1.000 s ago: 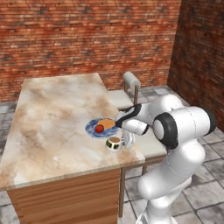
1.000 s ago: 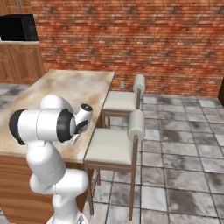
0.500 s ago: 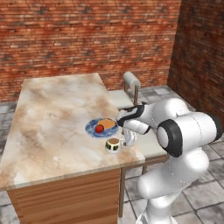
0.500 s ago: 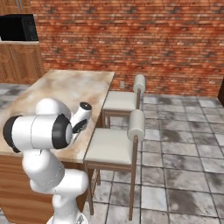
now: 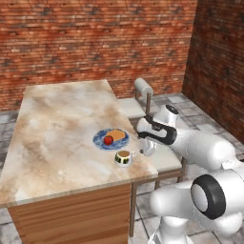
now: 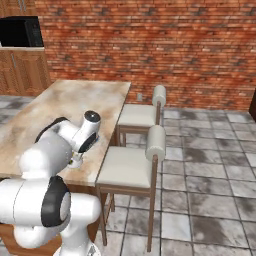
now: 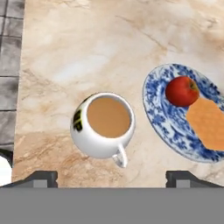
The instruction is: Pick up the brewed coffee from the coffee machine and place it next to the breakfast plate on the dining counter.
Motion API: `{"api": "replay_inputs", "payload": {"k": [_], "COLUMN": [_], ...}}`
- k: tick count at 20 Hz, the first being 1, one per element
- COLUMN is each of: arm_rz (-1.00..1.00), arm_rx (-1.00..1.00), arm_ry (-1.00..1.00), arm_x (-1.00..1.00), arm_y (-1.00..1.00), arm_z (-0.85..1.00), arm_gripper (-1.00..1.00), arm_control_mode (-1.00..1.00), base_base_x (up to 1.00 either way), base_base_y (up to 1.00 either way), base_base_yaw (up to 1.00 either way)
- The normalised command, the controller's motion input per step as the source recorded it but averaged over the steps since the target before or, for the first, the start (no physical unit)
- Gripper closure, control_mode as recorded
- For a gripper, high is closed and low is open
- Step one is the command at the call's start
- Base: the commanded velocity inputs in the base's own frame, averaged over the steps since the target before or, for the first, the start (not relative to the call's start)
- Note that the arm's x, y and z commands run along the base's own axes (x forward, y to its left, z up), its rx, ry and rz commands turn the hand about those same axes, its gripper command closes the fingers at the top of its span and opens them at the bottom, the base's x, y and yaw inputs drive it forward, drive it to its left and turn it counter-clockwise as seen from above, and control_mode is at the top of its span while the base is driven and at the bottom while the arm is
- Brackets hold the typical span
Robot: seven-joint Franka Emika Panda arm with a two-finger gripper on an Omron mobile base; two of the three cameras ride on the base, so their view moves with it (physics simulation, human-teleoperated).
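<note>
The brewed coffee (image 5: pixel 123 157), a white mug with brown liquid, stands upright on the dining counter (image 5: pixel 62 124) near its front right corner. Just behind it to the left lies the blue breakfast plate (image 5: pixel 110 138) with a red fruit and orange-tan bread. My gripper (image 5: pixel 144 148) hovers just right of the mug, open and holding nothing. In the hand view the mug (image 7: pixel 103 124) sits a short gap left of the plate (image 7: pixel 181 111), its handle towards my gripper (image 7: pixel 111 177), and both fingertips (image 7: pixel 42 177) stand wide apart, clear of it. The coffee machine is out of view.
Two cushioned bar stools (image 6: pixel 155 142) (image 6: pixel 159 95) stand along the counter's right side, one (image 5: pixel 143 88) close behind my arm. The counter edge (image 7: pixel 19 87) runs near the mug. A black microwave (image 6: pixel 20 31) sits on cabinets at the far left.
The jaws have opened and let go of the mug, which stays on the counter beside the plate. The hand has drawn back a little to the right.
</note>
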Motion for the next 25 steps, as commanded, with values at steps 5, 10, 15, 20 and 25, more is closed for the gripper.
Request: {"api": "replay_inputs", "payload": {"k": [5,10,15,20,25], "arm_rz": [-0.05,-0.06,-0.05,-0.02,-0.02], "arm_rx": [0.0,-0.02,-0.04,-0.06,-0.1], "arm_ry": [-0.01,-0.02,-0.04,-0.11,-0.28], "arm_x": [-0.76,-0.82,-0.81,-0.77,-0.7], "arm_y": [0.0,0.0,0.0,0.0,0.0], "arm_z": [1.0,1.0,1.0,1.0,0.9], "arm_gripper": [-1.0,-1.0,-1.0,-1.0,-1.0], "arm_control_mode": [-1.0,-1.0,-1.0,-1.0,-1.0], "base_base_x": [0.0,0.0,0.0,0.0,0.0], "base_base_y": [0.0,0.0,0.0,0.0,0.0], "base_base_yaw": [0.0,0.0,0.0,0.0,0.0]}}
